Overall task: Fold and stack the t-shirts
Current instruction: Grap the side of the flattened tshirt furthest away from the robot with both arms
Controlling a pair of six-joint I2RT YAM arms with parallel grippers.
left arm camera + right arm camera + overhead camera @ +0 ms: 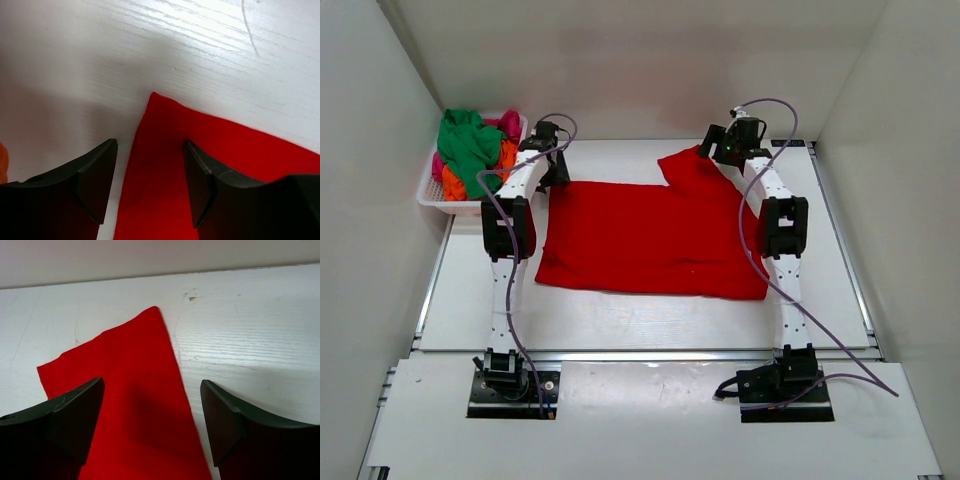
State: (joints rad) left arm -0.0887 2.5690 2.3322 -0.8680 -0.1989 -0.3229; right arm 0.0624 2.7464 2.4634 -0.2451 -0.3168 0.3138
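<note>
A red t-shirt (650, 235) lies spread flat on the white table, one sleeve pointing to the far right. My left gripper (554, 166) hovers over its far left corner with the jaws open. That corner of the red cloth (165, 150) lies flat on the table below the gap between the fingers (97, 175). My right gripper (722, 150) stands open over the sleeve, and the red sleeve end (135, 370) rests flat under it, gripped by neither finger. More t-shirts are heaped at the far left: green (470, 145), orange (455, 185) and pink (508, 122).
The heap sits in a white lattice basket (428, 196) at the far left corner, close to my left arm. White walls enclose the table on three sides. Purple cables loop from both arms.
</note>
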